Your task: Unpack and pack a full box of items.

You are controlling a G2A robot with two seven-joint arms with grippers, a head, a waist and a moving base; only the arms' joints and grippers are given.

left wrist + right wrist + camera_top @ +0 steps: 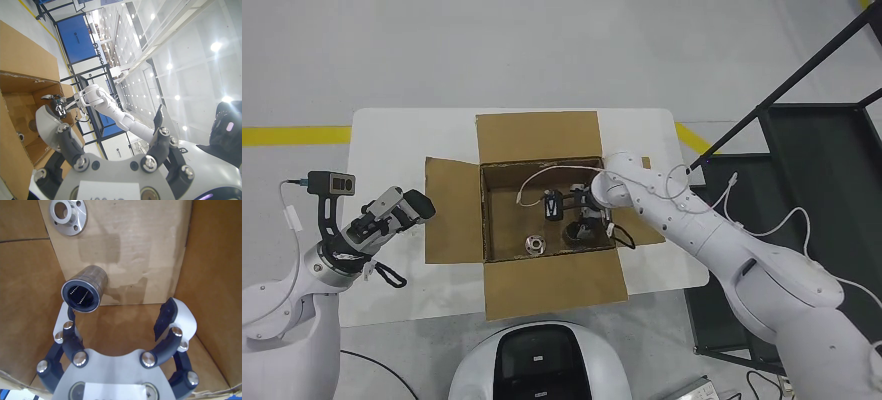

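Top view: in the open box point(554, 285) mid-table, a flange point(534, 243) and bearing point(574, 236) sit near its near wall, the right gripper point(119, 308) spread, empty, just beside the bearing, the left gripper point(412, 207) likewise spread, left of the box.

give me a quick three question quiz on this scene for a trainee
1. True or false: the right gripper is inside the cardboard box.
2. Which part lies nearest the right gripper's fingers? A) the cylindrical bearing B) a bottle C) a roll of tape
3. Fill in: the left gripper, off to the side of the box, has its jaws ____.

Key: 1 true; 2 A; 3 open
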